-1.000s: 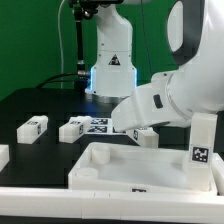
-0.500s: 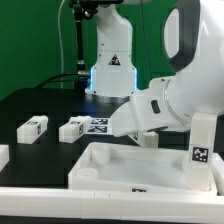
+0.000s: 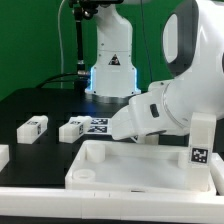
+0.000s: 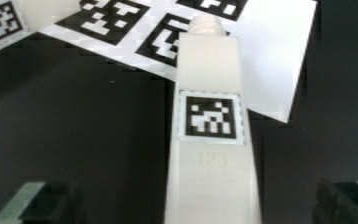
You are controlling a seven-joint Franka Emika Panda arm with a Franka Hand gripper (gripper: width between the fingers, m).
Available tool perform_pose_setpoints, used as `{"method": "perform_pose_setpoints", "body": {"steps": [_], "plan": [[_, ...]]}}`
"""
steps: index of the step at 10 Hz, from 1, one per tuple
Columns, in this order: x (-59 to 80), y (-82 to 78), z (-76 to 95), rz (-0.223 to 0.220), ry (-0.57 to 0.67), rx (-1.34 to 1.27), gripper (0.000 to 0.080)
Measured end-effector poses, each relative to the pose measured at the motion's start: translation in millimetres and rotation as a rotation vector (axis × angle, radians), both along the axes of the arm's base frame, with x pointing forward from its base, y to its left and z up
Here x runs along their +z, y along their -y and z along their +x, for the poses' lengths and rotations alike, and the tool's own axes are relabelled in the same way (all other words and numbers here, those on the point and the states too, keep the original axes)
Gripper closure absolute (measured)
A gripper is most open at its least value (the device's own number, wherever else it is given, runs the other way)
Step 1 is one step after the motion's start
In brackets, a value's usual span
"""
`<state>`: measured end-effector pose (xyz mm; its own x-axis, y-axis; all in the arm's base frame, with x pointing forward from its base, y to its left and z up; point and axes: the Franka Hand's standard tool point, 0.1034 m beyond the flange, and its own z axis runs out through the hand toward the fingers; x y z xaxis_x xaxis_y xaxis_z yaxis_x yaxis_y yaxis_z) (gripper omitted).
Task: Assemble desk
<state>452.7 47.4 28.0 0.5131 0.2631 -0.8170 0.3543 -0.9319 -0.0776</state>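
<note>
The wide piece on the table [image 3: 120, 176] was plain white. Each white leg [image 4: 211, 190] bore a black-and-white tag [image 4: 211, 117]. The marker board [image 4: 114, 20] showed black square patterns on white, over a black table [image 3: 30, 105] before a green backdrop [image 3: 30, 40].

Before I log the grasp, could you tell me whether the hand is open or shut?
Open. In the wrist view the hand has its fingers wide apart, clear of the leg lying between them.

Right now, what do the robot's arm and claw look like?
The arm is shiny white and chunky, with rounded shells and a dark grey joint band. Its base carries a triangle warning sticker and glows blue. The claw has dark fingertips.
</note>
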Motion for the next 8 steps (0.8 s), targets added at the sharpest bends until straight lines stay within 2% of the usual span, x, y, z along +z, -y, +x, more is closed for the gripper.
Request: {"method": "perform_pose_setpoints", "body": {"steps": [4, 5, 6, 8], "plan": [[2.2, -3.9, -1.5, -0.001, -0.006, 0.004, 0.0151], [8.7, -4.2, -4.7, -0.007, -0.035, 0.003, 0.0151], [14.6, -4.0, -1.1, -0.006, -0.028, 0.001, 0.0151], [26.3, -4.3, -11.9, -0.034, -0.136, -0.005, 0.0151]]}}
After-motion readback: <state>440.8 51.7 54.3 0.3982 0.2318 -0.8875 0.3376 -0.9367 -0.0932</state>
